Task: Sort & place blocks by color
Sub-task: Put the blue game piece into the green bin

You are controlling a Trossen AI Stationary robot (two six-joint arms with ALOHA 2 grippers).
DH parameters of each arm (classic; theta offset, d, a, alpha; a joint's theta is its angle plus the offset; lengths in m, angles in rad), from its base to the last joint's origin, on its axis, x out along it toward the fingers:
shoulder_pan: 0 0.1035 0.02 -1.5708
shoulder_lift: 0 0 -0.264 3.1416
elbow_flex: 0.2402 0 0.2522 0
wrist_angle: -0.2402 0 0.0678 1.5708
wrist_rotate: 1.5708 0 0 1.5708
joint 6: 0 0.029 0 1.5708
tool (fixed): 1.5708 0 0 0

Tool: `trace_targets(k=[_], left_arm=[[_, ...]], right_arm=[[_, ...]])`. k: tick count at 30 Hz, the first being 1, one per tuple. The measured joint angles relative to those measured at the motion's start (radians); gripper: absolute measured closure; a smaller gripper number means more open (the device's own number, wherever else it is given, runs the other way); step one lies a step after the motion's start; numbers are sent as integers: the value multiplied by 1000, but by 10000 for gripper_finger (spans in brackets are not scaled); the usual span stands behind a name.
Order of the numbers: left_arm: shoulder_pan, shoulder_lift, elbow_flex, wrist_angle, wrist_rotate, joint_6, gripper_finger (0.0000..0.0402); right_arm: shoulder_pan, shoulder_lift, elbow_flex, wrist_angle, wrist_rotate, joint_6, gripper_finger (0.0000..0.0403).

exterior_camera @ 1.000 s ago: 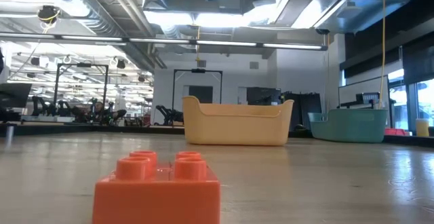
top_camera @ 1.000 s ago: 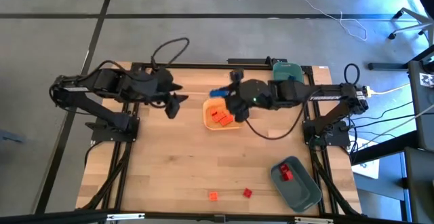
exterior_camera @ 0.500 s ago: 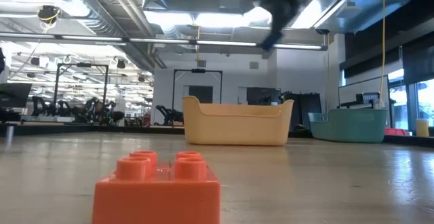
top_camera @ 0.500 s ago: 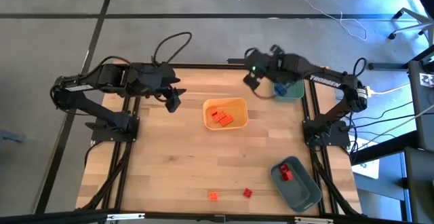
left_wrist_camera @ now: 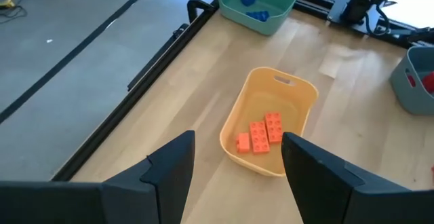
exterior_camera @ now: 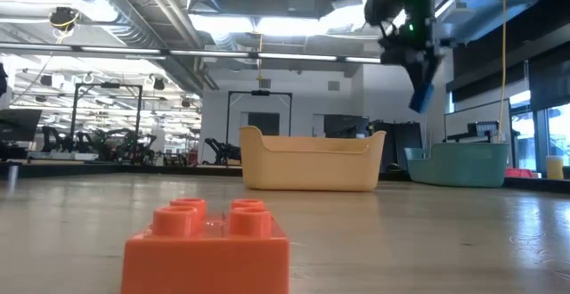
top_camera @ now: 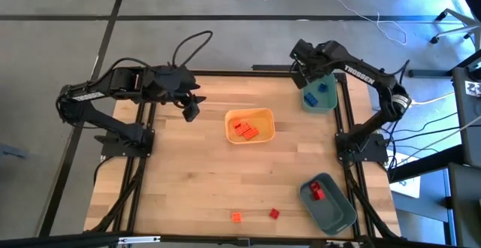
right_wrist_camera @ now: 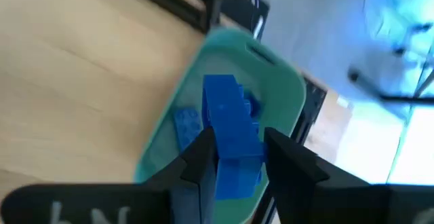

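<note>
My right gripper [top_camera: 306, 74] hangs over the teal bin [top_camera: 319, 102] at the table's far right corner, shut on a blue block [right_wrist_camera: 230, 125]. In the low view the same block [exterior_camera: 425, 93] shows below the gripper [exterior_camera: 415, 58]. Other blue blocks [right_wrist_camera: 186, 123] lie in that bin. The yellow-orange tray [top_camera: 264, 117] at mid-table holds orange blocks [left_wrist_camera: 260, 133]. My left gripper [left_wrist_camera: 234, 176] stands open at the far left [top_camera: 192, 111], high above the wood, with nothing between its fingers. My right gripper pinches the blue block by its two opposite sides [right_wrist_camera: 220, 163] between its two fingers [right_wrist_camera: 203, 157]. The fingers slant down from above. Most of the block sticks out past the fingertips. It hangs tilted, lifted clear above the teal bin.
A grey-teal bin [top_camera: 337, 212] with a red block [top_camera: 317, 192] stands at the near right. A loose orange block [top_camera: 237, 217] and a red one [top_camera: 273, 213] lie near the front edge; the orange one [exterior_camera: 209, 245] fills the low view's foreground. Bare wood lies between tray and front edge.
My right gripper has swung from above the yellow-orange tray toward the table's far right corner, rolling its wrist and tipping downward, and now hangs over the teal bin. The blue block has stayed in its fingers, clear of everything.
</note>
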Motion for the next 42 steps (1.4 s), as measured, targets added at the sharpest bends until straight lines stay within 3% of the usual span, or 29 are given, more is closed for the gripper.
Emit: trace_targets(k=[7, 16, 31, 42], left_arm=[[0, 0, 0, 0, 7, 28, 190], [33, 0, 0, 0, 76, 43, 190], [48, 0, 0, 1, 75, 43, 190], [48, 0, 0, 1, 75, 42, 190]], right_arm=[[-124, 1, -192, 142, -5, -78, 297], [-173, 1, -385, 466, 2, -141, 298], [-230, 1, -538, 514, -39, -144, 297], [-230, 1, -538, 530, -38, -135, 255]])
